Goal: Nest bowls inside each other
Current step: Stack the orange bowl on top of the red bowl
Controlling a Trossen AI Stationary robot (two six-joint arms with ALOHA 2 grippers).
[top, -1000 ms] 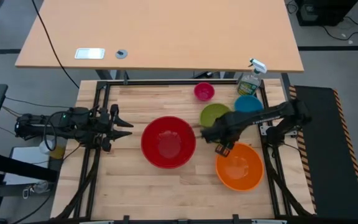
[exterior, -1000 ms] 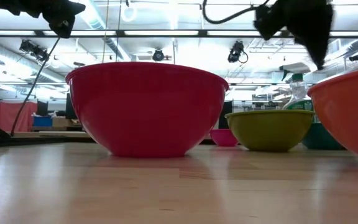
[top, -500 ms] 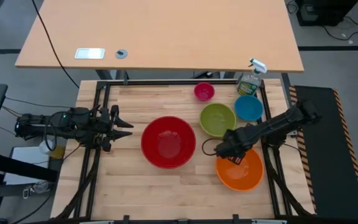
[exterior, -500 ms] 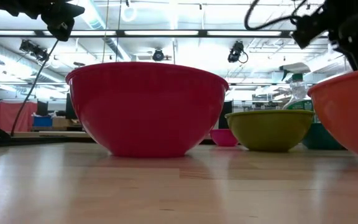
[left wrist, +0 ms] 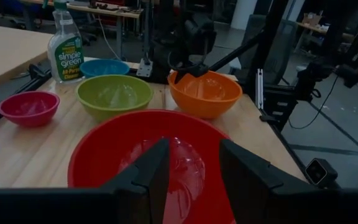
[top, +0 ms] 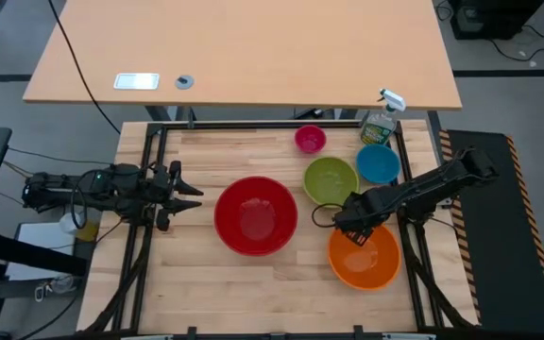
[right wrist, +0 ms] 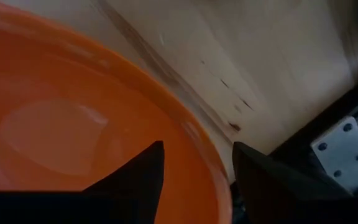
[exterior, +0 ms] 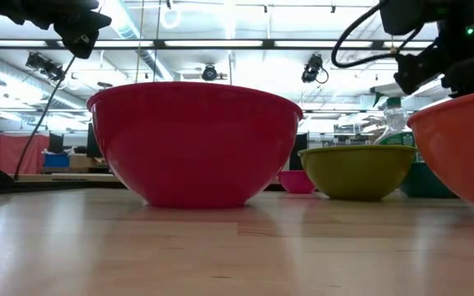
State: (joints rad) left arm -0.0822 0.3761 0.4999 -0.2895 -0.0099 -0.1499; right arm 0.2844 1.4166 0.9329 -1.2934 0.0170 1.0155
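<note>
Right gripper [top: 350,229] over orange bowl's [top: 366,260] rim, fingers spread astride it, left gripper [top: 193,195] partly open beside red bowl [top: 255,215]

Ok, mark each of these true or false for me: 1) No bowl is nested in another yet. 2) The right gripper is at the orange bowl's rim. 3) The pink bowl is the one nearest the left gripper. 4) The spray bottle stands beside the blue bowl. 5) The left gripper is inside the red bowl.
1) True: all five bowls sit separately on the table.
2) True: the right gripper is at the orange bowl's rim, fingers straddling it.
3) False: the red bowl is nearest the left gripper; the pink bowl sits at the far edge.
4) True: the spray bottle stands just behind the blue bowl.
5) False: the left gripper waits off to the side of it.
</note>
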